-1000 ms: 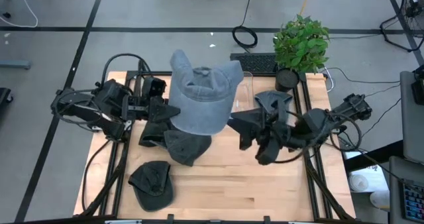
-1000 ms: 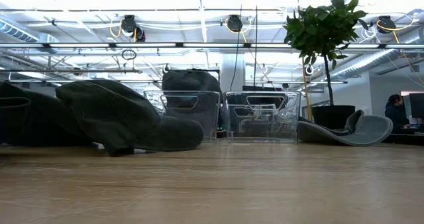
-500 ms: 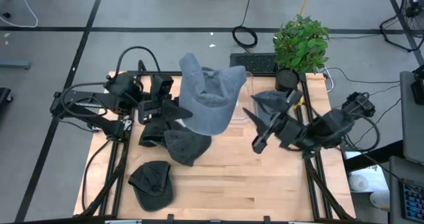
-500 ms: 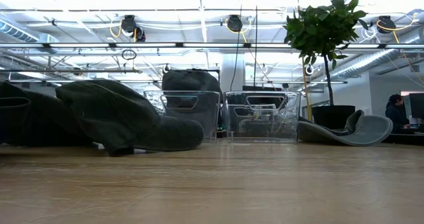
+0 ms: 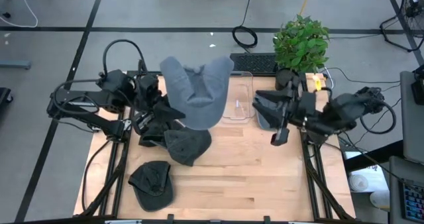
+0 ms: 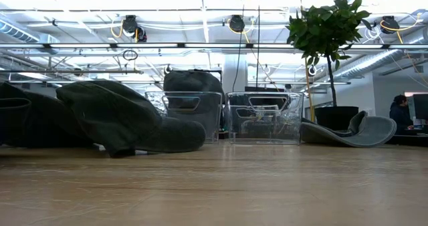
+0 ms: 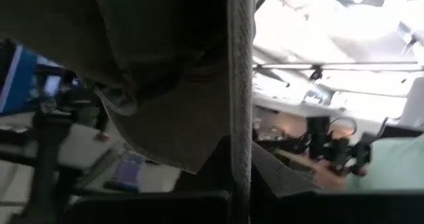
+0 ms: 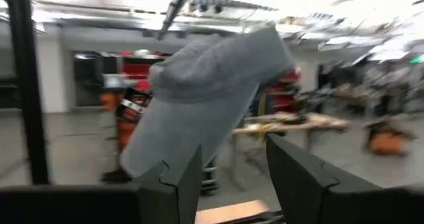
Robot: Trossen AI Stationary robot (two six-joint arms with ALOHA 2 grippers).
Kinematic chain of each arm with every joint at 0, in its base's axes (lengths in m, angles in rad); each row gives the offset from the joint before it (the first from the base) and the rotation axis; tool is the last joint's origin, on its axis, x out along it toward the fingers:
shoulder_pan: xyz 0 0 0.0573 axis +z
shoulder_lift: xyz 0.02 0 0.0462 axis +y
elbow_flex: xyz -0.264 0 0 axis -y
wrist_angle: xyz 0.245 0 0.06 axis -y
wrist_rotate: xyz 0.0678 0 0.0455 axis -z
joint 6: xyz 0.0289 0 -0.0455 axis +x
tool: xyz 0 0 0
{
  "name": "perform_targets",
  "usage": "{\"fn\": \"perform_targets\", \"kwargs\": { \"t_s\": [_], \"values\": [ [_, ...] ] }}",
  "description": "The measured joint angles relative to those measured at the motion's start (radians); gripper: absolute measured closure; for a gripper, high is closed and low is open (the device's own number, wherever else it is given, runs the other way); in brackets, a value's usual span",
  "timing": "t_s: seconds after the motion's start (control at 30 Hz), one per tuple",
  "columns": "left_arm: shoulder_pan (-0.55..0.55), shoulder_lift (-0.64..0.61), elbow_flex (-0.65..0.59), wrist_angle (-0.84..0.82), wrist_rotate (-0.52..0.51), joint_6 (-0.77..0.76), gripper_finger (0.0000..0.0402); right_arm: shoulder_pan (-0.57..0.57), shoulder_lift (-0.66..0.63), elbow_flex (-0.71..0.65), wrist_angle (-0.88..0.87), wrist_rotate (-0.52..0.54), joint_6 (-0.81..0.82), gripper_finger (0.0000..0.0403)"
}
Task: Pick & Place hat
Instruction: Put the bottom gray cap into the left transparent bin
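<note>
Hat [image 5: 196, 91] in grey-blue denim is hanging in the air, pinched in the closed left gripper [image 5: 167, 108], which is sitting just under its lower edge. From that gripper the hat is rising up and away toward the far side of the table [image 5: 232, 184], folded and drooping. In the left wrist view the cloth [image 7: 165, 71] is filling the space right against the fingers.

The right gripper [image 8: 228, 177] is empty, with its fingers parted and a clear gap between them. It is hovering over the table's right side, well apart from the hat, which is showing beyond its fingertips in the right wrist view. A grey-blue cap [image 5: 268, 108] is lying on the table far below it.

Two clear bins [image 6: 264, 117] are standing at the far edge, beyond both grippers, near a potted plant [image 5: 301, 42]. Three dark caps [image 5: 152, 184] are lying on the wood, below and nearer than the left gripper.

Judging by this, the pick is done: the hat is lifted clear of the table. The placing is not yet done; the hat needs carrying to its spot, probably a bin, and releasing.
</note>
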Motion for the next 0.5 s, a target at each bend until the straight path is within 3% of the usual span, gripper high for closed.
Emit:
{"fn": "perform_targets", "kwargs": {
  "t_s": [0.23,0.5],
  "values": [
    [0.000,-0.023,0.000,-0.088,-0.004,0.138,0.0393,-0.144,-0.009,0.000,-0.127,-0.271,0.269,0.0248],
    [0.000,-0.024,0.048,-0.225,-0.006,0.275,0.0394,-0.317,0.023,0.000,-0.134,-0.573,0.429,0.0248]
  ]
}}
